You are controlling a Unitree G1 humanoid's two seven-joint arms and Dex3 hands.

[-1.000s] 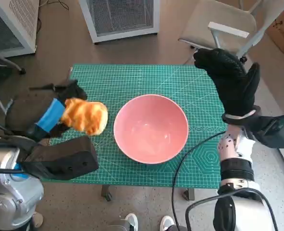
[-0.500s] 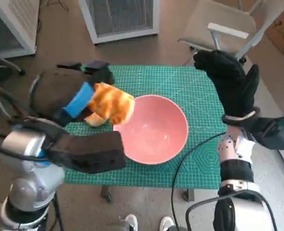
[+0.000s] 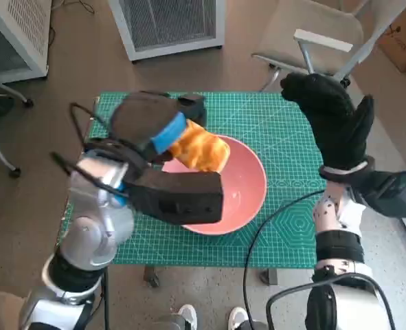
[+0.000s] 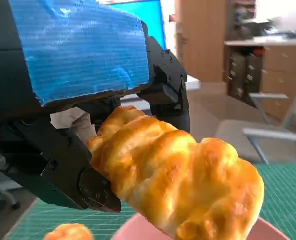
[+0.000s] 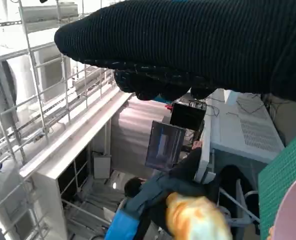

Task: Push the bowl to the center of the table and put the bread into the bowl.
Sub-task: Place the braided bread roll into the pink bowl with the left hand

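No writing or label can be read anywhere in the views. At the left, the left hand (image 3: 151,124), black with blue tape across its back, grips the bread (image 3: 199,148), its fingers (image 4: 95,187) clamped on one end of the loaf. The bread is a golden, glossy, twisted roll with browner ridges; it is held in the air above the far-left rim of the bowl (image 3: 247,185), tilted, its free end over the bowl's inside. The left hand crosses in front of the bowl and hides its left part. In the left wrist view a second small golden piece (image 4: 70,233) lies on the mat (image 3: 285,137) below the hand. The bowl is pink, round and smooth, sitting near the middle of the green gridded mat. At the right, the right hand (image 3: 333,120) in its black knitted glove is raised above the mat's far-right corner, fingers apart, holding nothing. A chair (image 3: 319,31) stands beyond it.
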